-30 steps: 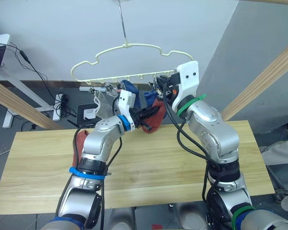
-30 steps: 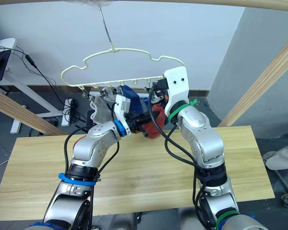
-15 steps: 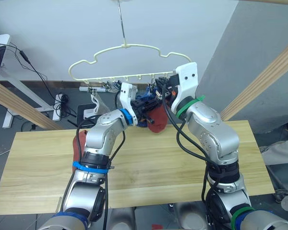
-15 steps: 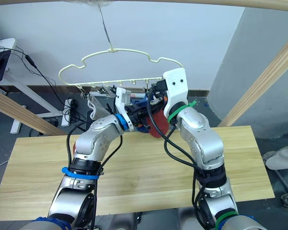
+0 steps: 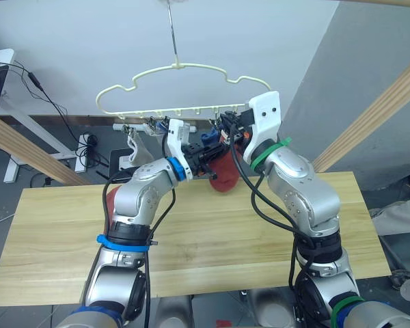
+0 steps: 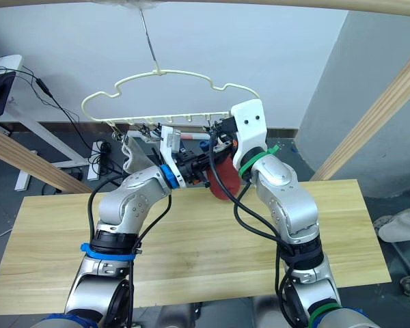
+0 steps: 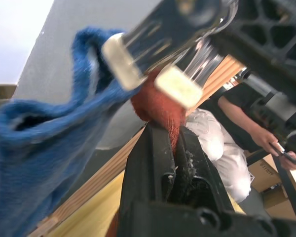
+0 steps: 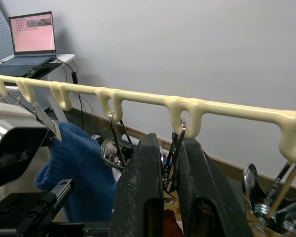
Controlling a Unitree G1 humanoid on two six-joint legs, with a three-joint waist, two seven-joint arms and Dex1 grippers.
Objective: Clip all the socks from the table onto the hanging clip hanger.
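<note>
Clipping step: left claw (image 7: 171, 143) pinches the rust-red fabric sock (image 5: 225, 169) beneath the pale yellow wire clip hanger (image 5: 184, 89); right claw (image 8: 165, 163), at its 12 o'clock, squeezes a small metal clip (image 8: 173, 148). Next, probably: feed sock edge into clip, release.

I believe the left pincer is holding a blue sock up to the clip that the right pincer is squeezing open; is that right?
Not quite: the left pincer holds a rust-red sock, not a blue one, as the left wrist view shows. The blue sock hangs beside it. The right pincer does grip a clip on the hanger.
</note>
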